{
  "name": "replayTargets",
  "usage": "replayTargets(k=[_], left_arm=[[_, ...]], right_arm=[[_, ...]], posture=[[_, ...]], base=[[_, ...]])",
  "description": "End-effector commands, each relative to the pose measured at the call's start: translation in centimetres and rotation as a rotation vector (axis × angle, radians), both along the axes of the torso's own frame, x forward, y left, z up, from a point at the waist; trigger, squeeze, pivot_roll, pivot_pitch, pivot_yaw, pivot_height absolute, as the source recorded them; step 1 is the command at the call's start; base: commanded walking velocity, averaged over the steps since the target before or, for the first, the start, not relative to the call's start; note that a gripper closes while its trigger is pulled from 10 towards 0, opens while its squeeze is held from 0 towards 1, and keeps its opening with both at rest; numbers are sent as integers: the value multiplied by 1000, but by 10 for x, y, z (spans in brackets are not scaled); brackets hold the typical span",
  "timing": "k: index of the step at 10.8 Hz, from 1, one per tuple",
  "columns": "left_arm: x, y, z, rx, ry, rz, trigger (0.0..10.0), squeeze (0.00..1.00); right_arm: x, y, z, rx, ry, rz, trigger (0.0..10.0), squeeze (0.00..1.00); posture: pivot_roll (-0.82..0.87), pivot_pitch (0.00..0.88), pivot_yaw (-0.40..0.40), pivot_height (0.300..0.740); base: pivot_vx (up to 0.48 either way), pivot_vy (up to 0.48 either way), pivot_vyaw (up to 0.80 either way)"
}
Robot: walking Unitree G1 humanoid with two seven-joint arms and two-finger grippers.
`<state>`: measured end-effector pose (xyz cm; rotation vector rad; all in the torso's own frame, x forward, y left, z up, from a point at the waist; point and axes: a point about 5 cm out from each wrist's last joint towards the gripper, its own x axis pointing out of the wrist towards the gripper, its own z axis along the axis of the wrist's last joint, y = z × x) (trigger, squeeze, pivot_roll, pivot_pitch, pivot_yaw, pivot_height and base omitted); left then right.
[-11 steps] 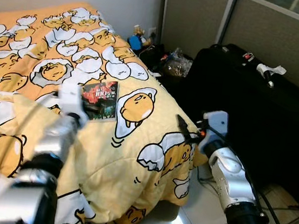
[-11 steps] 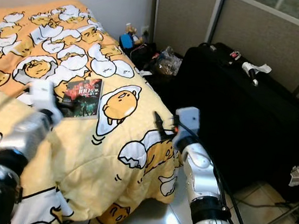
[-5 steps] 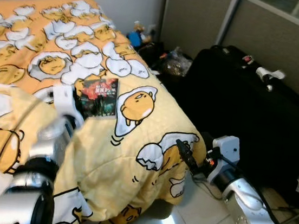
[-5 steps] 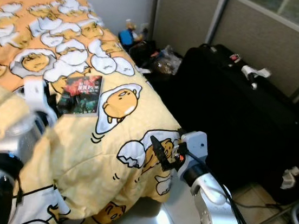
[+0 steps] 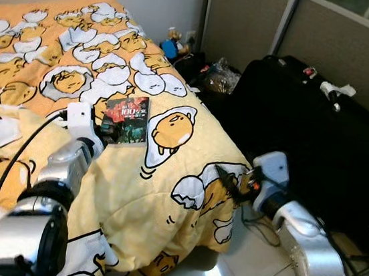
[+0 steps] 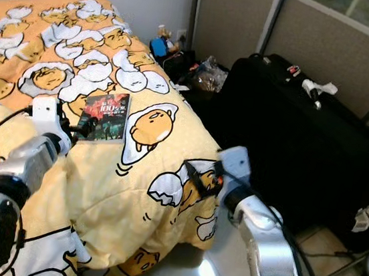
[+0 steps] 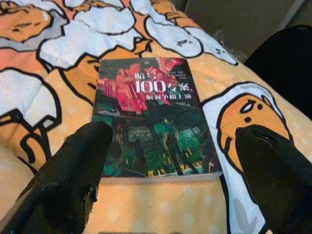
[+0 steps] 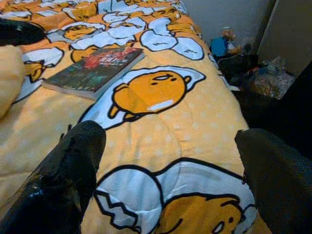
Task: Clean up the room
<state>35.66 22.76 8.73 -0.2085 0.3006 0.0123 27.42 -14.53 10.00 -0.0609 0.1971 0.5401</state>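
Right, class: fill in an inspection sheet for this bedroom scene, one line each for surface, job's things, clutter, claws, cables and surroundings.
Surface: bed under a yellow-orange cartoon-egg quilt, rumpled at the near corner.
Job's things: one dark paperback book lying flat on the quilt.
Clutter: small blue figure and crinkled bags on the floor beyond the bed.
Claws: left claw open, fingers either side of the book's near edge; right claw open, low over the quilt's corner.
Cables: black cable along the left arm; cords on the floor tiles.
Surroundings: black suitcase, grey partition panels, glossy tiled floor.
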Motion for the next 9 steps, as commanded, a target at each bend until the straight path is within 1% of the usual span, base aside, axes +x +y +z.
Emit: replayTargets(k=[1,2,3,4,5,6,8,9], left_arm=[[2,5,3,-14,12,30,10000,416],[3,5,3,-18,28,29,10000,0],[4,6,3,-11,48,42,10000,0],[4,11,5,-23,45,63,10000,0],[6,14,9,-40,28,54,10000,0],[6,14,10,-38,27,42,10000,0],[5,17,10,-7,30,41,10000,0],[5,19,12,8,34,32,10000,0]], right_arm=[[2,5,10,50,-21,37,10000,0],[1,9,18,90,-42,85,10000,0],[-2,15,21,105,-33,133,10000,0],[-7,21,23,104,-28,150,10000,0],[-14,26,27,114,-24,161,10000,0],[-17,26,29,112,-29,156,10000,0],[-24,26,34,113,-36,112,10000,0],[-30,30,39,130,-34,107,10000,0]], posture=[[-143,0,84,740],[-146,0,85,740],[-153,0,86,740],[-163,0,85,740],[-175,0,84,740],[-180,0,81,740],[-189,0,75,740],[-190,64,71,740]], base=[[0,0,0],[0,0,0],[0,0,0],[0,0,0],[0,0,0],[0,0,0],[0,0,0],[0,0,0]])
